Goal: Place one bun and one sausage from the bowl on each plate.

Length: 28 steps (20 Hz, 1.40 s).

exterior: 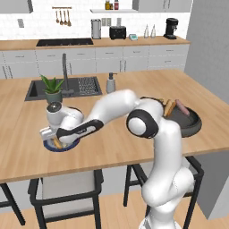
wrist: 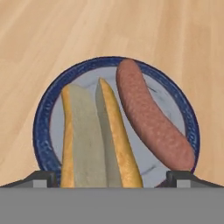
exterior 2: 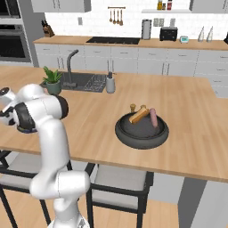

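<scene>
Blue-rimmed plate (wrist: 43, 127) holds bun (wrist: 94, 140) and sausage (wrist: 151, 120), unlabelled.

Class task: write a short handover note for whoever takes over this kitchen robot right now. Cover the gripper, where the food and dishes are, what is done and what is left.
Gripper: open, empty, hovering just over the blue-rimmed plate.
Blue-rimmed plate: holds one split bun and one sausage, side by side.
Dark bowl: on the wooden counter, to the arm's right, still holding a bun and a sausage.
Done: first plate served.
Left: find the second plate, then move one bun and one sausage from the bowl onto it.
</scene>
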{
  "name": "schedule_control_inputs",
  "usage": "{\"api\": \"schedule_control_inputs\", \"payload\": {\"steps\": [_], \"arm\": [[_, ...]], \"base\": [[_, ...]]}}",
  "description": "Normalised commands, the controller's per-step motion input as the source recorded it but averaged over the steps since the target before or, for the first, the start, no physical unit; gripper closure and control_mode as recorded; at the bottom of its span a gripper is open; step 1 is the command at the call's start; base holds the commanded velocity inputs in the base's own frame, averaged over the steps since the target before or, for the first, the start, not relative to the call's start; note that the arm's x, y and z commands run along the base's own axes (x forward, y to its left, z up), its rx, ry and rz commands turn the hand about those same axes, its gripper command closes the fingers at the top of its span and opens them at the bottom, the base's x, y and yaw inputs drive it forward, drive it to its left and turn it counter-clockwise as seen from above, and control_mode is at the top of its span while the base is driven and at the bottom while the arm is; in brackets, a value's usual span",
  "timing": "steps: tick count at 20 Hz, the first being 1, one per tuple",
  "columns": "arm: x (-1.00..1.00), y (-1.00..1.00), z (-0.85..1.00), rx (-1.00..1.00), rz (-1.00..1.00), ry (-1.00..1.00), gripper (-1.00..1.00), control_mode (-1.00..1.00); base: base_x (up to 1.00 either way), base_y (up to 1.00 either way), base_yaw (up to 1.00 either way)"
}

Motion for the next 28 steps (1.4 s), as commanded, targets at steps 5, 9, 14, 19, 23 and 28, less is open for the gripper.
{"api": "schedule_control_inputs", "payload": {"steps": [5,9,14,19,23,28], "arm": [[-0.58,-0.82,0.94,0.11,-0.04,-0.04,-1.0,-1.0],[-0.59,-1.0,0.96,0.22,-0.06,-0.02,-1.0,-1.0],[-0.19,-1.0,0.58,0.31,-0.07,0.02,-1.0,-1.0],[-0.01,-1.0,0.16,0.19,-0.15,0.05,-1.0,-1.0],[0.0,-1.0,0.0,0.03,-0.23,0.05,-1.0,-1.0],[0.13,-1.0,0.0,0.0,-0.3,0.13,-1.0,-1.0]], "base": [[0.0,0.0,0.0],[0.0,0.0,0.0],[0.0,0.0,0.0],[0.0,0.0,0.0],[0.0,0.0,0.0],[0.0,0.0,0.0]]}}
